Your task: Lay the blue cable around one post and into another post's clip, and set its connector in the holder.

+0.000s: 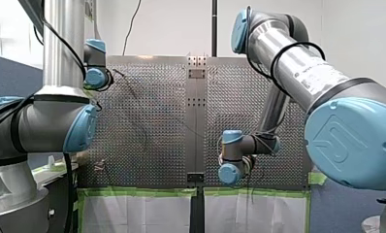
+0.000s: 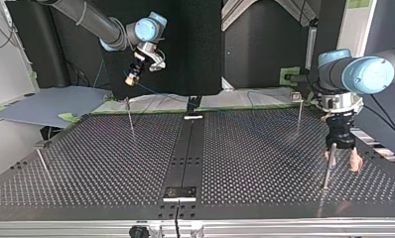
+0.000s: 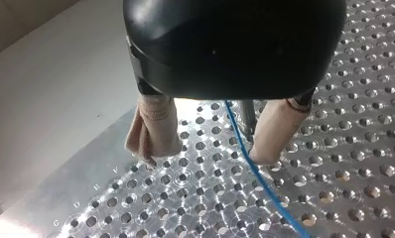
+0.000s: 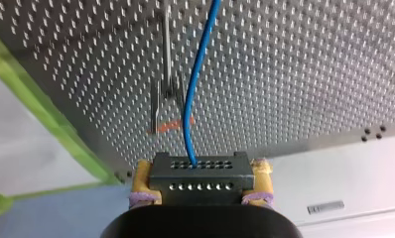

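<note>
Left jaws: apart, beige pads (image 3: 155, 130) straddling a thin post (image 3: 246, 118), low over the desk (image 3: 334, 163).
Blue cable (image 3: 252, 168): passes between those pads, just beside the post, ungripped.
Right jaws: clamped on the black connector (image 4: 200, 177), yellow pads (image 4: 143, 181) either side, raised clear of the desk.
Doing it well: I judge the left jaws should guide, not pinch. Swing the connector slowly so the cable wraps the post taut, without snagging.

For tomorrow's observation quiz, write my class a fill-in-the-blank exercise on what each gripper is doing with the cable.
My right gripper is shut on the black ____.
The cable leaving that block is ____ in colour.
My left gripper stands ____, with the cable running between its fingers.
Missing words: connector; blue; open.
</note>
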Robot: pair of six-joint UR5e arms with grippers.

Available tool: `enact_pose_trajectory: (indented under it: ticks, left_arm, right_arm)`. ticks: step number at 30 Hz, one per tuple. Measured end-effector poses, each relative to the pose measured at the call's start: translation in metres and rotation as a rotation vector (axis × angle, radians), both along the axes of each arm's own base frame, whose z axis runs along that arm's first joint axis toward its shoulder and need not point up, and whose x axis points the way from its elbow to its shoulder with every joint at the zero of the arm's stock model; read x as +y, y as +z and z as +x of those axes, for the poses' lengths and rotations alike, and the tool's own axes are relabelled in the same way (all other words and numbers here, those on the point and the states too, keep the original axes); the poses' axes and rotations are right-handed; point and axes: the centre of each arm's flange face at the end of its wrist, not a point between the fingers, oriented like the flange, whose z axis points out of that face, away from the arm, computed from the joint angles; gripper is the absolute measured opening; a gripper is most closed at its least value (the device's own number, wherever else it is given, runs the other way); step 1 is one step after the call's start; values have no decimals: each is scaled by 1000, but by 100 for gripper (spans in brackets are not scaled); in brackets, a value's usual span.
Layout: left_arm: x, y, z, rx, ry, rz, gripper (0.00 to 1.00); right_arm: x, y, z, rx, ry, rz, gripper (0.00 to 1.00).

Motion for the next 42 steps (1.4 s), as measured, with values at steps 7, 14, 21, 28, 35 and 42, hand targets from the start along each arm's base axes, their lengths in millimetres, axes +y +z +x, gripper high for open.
enact_pose_trajectory:
  ticks: [7, 14, 21, 28, 35, 42]
  left_arm:
    - [0, 0, 0, -1, 0, -5, 100]
    - [0, 0, 0, -1, 2, -5, 100]
    - [1, 0, 0, -4, 3, -5, 100]
    - [2, 0, 0, -5, 4, -7, 100]
    - [2, 0, 1, -6, 4, -8, 100]
    - [2, 0, 1, -7, 2, -12, 100]
  right_arm:
    - [-4, -11, -38, 22, -34, 3, 2]
    - [-7, -20, -70, 29, -37, 5, 2]
    - [-5, -29, -105, 32, -37, 18, 2]
    - [-3, -38, -135, 18, -38, 76, 2]
    - [-41, -34, -152, 34, -37, 91, 2]
    - [-83, -26, -173, 32, -37, 93, 2]
